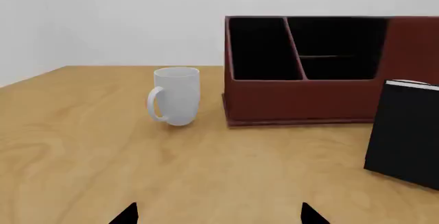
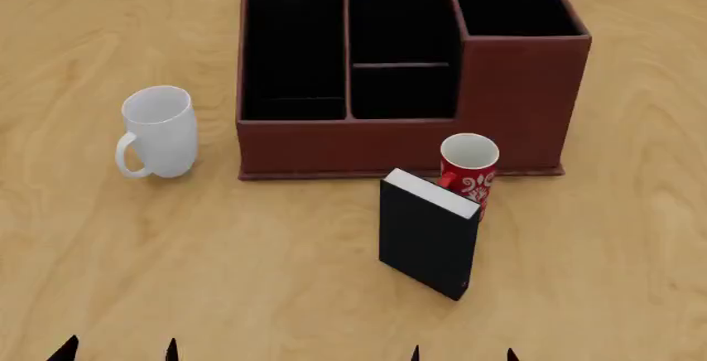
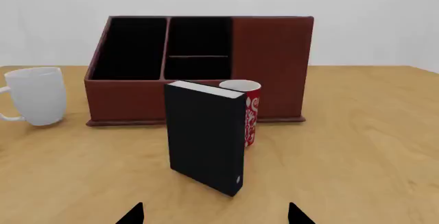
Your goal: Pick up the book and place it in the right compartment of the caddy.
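- The black hardcover book stands upright on the wooden tabletop, near the front wall of the caddy but apart from it, turned at an angle, with its white page edges facing up.
- A red patterned mug stands just behind the book, between it and the caddy's tall front panel; I cannot tell whether the mug and the book touch.
- The caddy, reddish-brown with black lining, sits toward the far side of the tabletop. Its right compartment has the tallest walls and appears to hold nothing.
- A white mug stands on the tabletop to the left of the caddy, apart from it, with its handle toward the left.
- The left claw shows only as two dark fingertips at the bottom edge of the head view, spread apart with nothing between them.
- The right claw shows likewise, its two tips parted and gripping nothing, well short of the book.
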